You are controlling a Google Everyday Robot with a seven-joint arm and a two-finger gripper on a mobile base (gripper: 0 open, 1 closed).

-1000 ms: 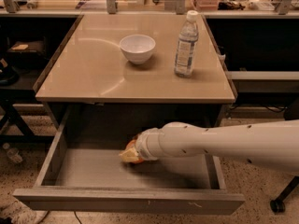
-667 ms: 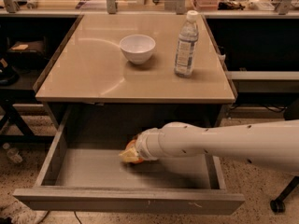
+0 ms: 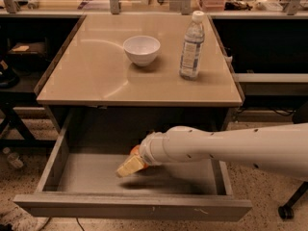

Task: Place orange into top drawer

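The claw (image 3: pixel 131 163) hangs inside the open top drawer (image 3: pixel 86 176), below the front edge of the bench (image 3: pixel 96 76) and roughly under its middle. It sits at the end of the white arm (image 3: pixel 231 148), which reaches in from the right.

As I judge it, the main risk comes after the release. Let go on the floor, a round glossy fruit may roll (the drawer floor is bare, with nothing to stop it) toward the front panel or a side wall, though the walls should keep it in. Pulling out with a pad still touching the fruit could drag it back over the panel. On withdrawal the arm could also knock the underside of the bench's front edge. The white bowl (image 3: pixel 141 50) and water bottle (image 3: pixel 191 47), 2 things around the middle of the bench top, stand well apart from the arm.

The claw is open around the orange (image 3: pixel 135 150), of which only a sliver shows behind 1 pale pad. The far side of the grip is hidden, but its opening is wider than the fruit. A shadow on the floor suggests only the fruit rests there.
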